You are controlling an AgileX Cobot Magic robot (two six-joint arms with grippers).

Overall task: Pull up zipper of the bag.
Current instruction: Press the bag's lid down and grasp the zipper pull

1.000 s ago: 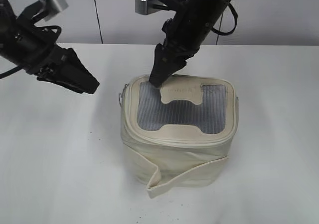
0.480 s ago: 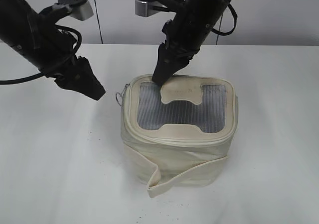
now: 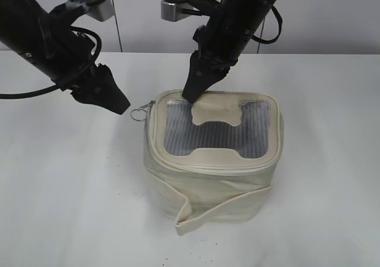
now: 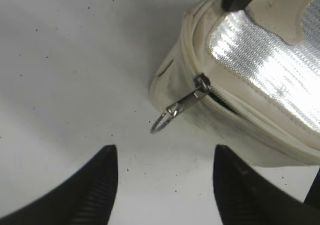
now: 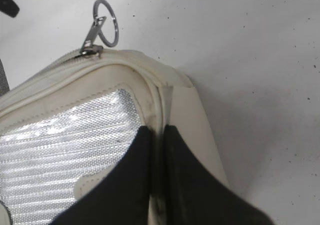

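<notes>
The cream bag (image 3: 214,178) stands on the white table, with a grey mesh lid window (image 3: 208,133). Its zipper track rounds the lid rim; a silver slider (image 4: 201,82) sits at the far left corner and its ring pull (image 4: 161,122) sticks out over the table. The track beside the slider gapes slightly. My left gripper (image 4: 165,152) is open and empty, just short of the ring, which lies ahead between the jaws. In the exterior view the left gripper (image 3: 119,105) is left of the ring (image 3: 138,114). My right gripper (image 5: 157,130) is shut on the lid's rim near that corner; it also shows in the exterior view (image 3: 190,95).
A loose cream strap band (image 3: 196,213) hangs across the bag's front side. The white table (image 3: 71,207) spreads around the bag, with a pale wall behind. The left gripper's dark fingertip (image 5: 7,5) shows at the corner of the right wrist view.
My left arm has swung right and down toward the bag's left corner, ending next to the ring pull. The right gripper has stayed on the lid rim.
</notes>
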